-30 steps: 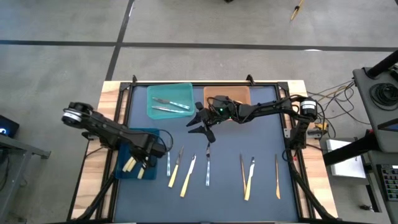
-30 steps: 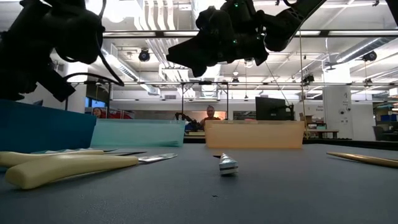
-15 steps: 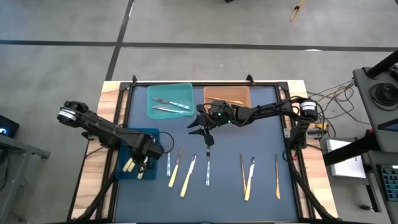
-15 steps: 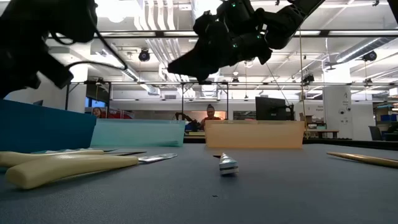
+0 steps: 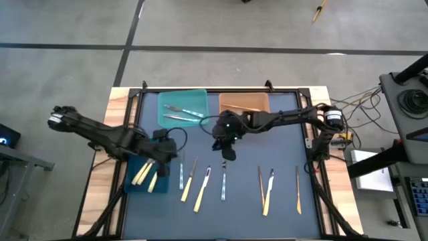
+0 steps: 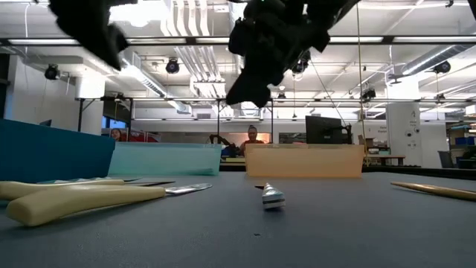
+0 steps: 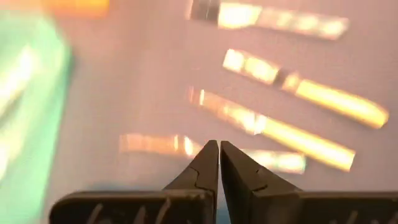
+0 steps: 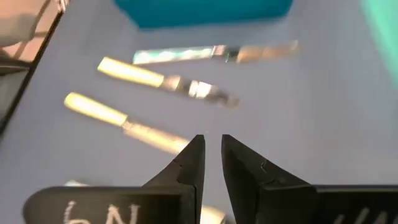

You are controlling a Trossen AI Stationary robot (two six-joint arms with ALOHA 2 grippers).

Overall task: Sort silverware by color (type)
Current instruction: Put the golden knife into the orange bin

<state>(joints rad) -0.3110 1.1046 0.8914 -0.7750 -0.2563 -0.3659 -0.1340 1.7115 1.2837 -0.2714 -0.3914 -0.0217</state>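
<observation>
Seven loose slim pieces of silverware point(image 5: 223, 184) lie in a row toward the near edge of the dark surface point(image 5: 281, 150). Two silvery pieces point(image 5: 183, 114) lie in the pale green plastic bin point(image 5: 166, 102), three pale yellow point(image 5: 145, 176) in the blue bin point(image 5: 132, 185). Left hand point(image 5: 162, 156) is clenched empty; right hand point(image 5: 227, 151) nearly closed, empty.

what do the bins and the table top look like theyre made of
Teal bin, dark blue bin and tan bin: probably plastic; the teal one's walls look translucent. Table top: a matte dark mat, material unclear, over pale wood at the edges.
</observation>
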